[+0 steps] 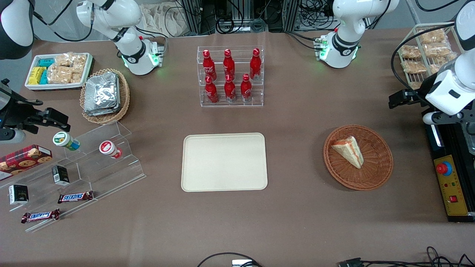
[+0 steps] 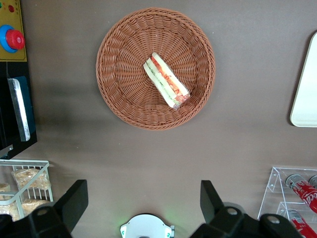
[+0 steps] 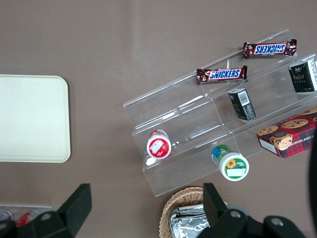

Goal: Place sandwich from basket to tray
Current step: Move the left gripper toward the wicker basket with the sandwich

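Resting in woven basket [image 1: 374, 177], wedge sandwich [image 1: 349, 151]; end effector [image 2: 143, 201] open above.

We read "SNICKERS" on two brown candy bars [image 3: 221, 74] [image 3: 269, 48] lying on the clear stepped display [image 3: 188, 124]; other labels stay illegible to us.

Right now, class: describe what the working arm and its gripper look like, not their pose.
The working arm has glossy white shells with black joints and a black cable looping beside it. Its white base carries a green light ring. The gripper has two black, wedge-shaped fingers, set open.
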Controlling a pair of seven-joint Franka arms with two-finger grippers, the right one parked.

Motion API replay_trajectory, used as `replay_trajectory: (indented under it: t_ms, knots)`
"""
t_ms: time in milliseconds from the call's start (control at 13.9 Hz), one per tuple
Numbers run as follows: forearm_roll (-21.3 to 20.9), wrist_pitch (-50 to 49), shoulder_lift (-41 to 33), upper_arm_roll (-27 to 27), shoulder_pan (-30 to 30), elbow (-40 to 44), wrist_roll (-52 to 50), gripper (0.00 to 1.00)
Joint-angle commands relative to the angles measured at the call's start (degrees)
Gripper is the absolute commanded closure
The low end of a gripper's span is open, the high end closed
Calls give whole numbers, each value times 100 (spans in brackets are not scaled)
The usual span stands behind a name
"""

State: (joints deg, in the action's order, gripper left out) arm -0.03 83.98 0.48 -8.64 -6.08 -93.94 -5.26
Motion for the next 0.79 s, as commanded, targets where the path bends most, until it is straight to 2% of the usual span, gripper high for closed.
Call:
replay_trajectory:
  t_ms: [0, 360, 721]
  knots:
    - [-76, -22, -39, 11, 45, -18, -28, 0]
    - [-59, -31, -30, 28, 37, -27, -71, 0]
    - [223, 4, 109, 20, 45, -167, -2457, 1]
